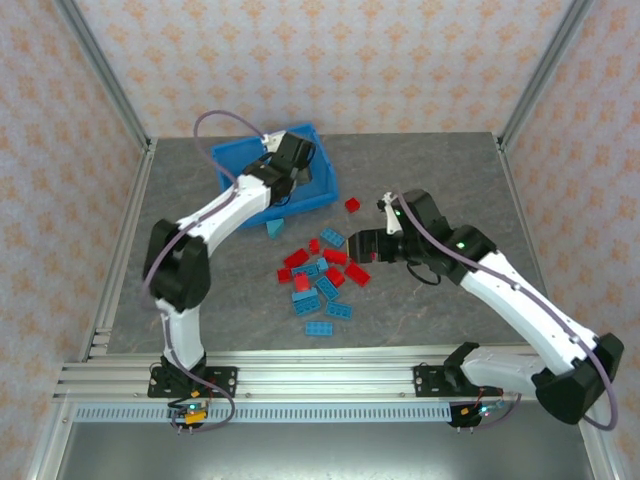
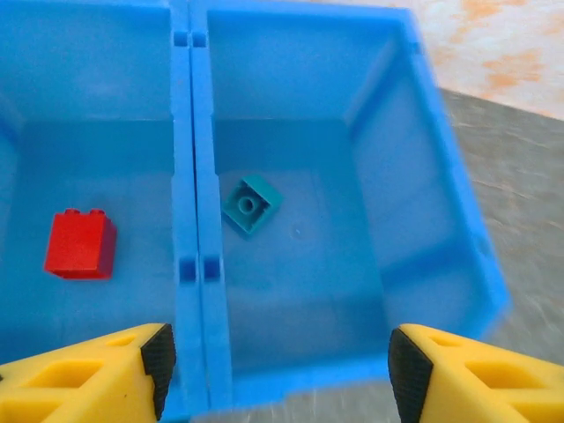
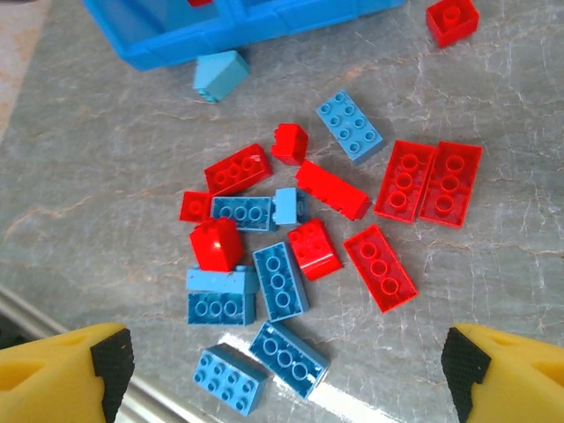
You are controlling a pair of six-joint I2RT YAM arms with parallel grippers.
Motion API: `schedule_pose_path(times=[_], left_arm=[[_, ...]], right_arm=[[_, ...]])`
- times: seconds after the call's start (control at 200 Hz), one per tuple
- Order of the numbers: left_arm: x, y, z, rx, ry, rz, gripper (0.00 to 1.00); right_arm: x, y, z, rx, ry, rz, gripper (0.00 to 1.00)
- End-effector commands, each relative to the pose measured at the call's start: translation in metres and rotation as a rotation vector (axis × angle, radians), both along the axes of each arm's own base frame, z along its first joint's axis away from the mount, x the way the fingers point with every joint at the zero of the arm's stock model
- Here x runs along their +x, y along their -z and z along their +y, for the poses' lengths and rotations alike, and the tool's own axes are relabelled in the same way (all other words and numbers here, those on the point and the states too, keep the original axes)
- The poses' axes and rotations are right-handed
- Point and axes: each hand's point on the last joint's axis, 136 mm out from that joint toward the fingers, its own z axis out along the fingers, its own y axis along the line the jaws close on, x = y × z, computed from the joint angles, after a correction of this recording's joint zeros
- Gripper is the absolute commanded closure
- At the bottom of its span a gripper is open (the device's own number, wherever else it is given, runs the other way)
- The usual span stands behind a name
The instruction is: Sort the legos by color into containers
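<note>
The bright blue bin (image 1: 228, 160) stands at the back left of the table. My left gripper (image 1: 298, 176) hangs open above it, jaws wide and empty (image 2: 282, 370). Below it, a red brick (image 2: 81, 245) lies in the compartment left of the divider (image 2: 193, 176). A blue brick (image 2: 252, 204) lies in the compartment right of it. Several red and blue legos (image 1: 320, 280) lie in a loose pile mid-table. My right gripper (image 1: 358, 245) hovers open at the pile's right edge, holding nothing (image 3: 285, 374). Blue bricks (image 3: 280, 278) and red bricks (image 3: 379, 267) lie beneath it.
One light blue brick (image 1: 274, 229) rests against the bin's near wall (image 3: 220, 75). A single red brick (image 1: 352, 205) sits apart, right of the bin (image 3: 452, 19). A metal rail (image 1: 300, 375) runs along the table's near edge, and frame posts stand at the corners.
</note>
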Motion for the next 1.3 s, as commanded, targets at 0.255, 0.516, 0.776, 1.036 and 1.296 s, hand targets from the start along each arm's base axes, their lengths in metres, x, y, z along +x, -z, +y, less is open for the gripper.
schedule_pose_path(times=[0.255,0.516,0.776,1.036,1.296], left_arm=[[-0.185,-0.064,0.0,0.134,0.708,-0.139,0.16],[-0.295,-0.033,0.021,0.279,1.098,-0.142,0.0],[-0.345,-0.025,0.011,0.284,1.37,-0.248,0.0],[-0.344,-0.021,0.001,0.262,1.412,-0.287,0.0],[-0.338,-0.028,-0.006,0.236,1.396,-0.363,0.0]], right_arm=[[0.091,0.097,0.051,-0.278,-0.108,0.088,0.18],[0.119,0.154,0.053,-0.481,-0.223,0.136,0.23],[0.14,0.181,0.06,-0.447,-0.211,0.186,0.31],[0.142,0.183,0.065,-0.425,-0.205,0.197,0.61],[0.159,0.108,0.068,-0.319,-0.122,0.002,0.59]])
